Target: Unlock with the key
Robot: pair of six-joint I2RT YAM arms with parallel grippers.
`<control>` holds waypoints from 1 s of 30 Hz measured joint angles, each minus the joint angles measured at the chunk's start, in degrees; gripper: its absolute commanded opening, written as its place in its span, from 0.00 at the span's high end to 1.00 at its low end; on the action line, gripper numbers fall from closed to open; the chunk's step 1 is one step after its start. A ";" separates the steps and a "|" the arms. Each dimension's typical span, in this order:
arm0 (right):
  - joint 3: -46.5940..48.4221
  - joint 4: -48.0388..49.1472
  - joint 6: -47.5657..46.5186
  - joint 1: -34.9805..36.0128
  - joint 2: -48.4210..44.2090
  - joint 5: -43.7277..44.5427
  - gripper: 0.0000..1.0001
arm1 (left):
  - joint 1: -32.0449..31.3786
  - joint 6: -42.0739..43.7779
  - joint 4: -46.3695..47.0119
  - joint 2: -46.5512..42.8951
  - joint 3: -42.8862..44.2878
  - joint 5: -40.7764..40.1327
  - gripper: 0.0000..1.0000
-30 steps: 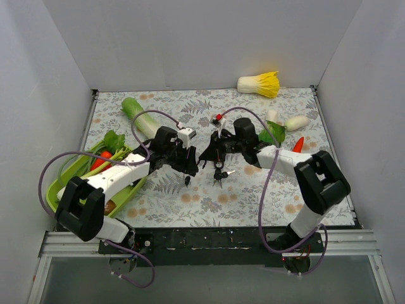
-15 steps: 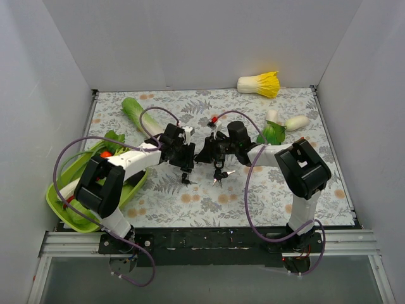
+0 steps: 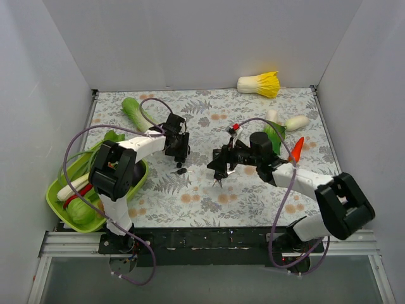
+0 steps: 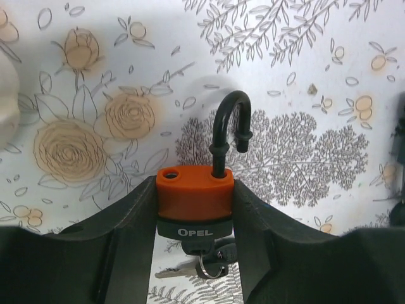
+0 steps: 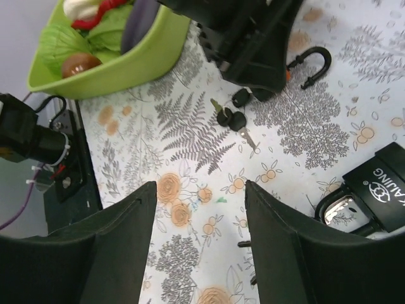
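Floral tbl (image 3: 253, 197) w/ tray (image 3: 50, 201), cabbage (image 3: 259, 83), radish (image 3: 296, 122)

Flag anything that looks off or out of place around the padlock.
Nothing damaged or spilled. The orange padlock, clamped in the left gripper, has its shackle sprung, the free end out of its hole, which fits unlocking. A second, black padlock sits close beside the open right gripper.

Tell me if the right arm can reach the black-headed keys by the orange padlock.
Probably yes: the open right end effector faces the black-headed keys across bare cloth; the left end effector crowds them.
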 measured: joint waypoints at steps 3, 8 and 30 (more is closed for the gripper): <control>-1.68 -2.40 -0.61 -0.11 -7.78 2.05 0.32 | 0.02 -0.02 -1.70 2.93 3.87 -1.31 1.00; -3.02 -9.31 -2.91 -0.15 -21.27 6.51 0.28 | 0.20 0.35 -4.15 7.78 10.34 -3.15 1.00; -4.63 -36.46 -6.99 -0.15 -44.78 17.44 0.24 | 3.50 3.17 -6.97 22.12 31.26 -4.26 0.44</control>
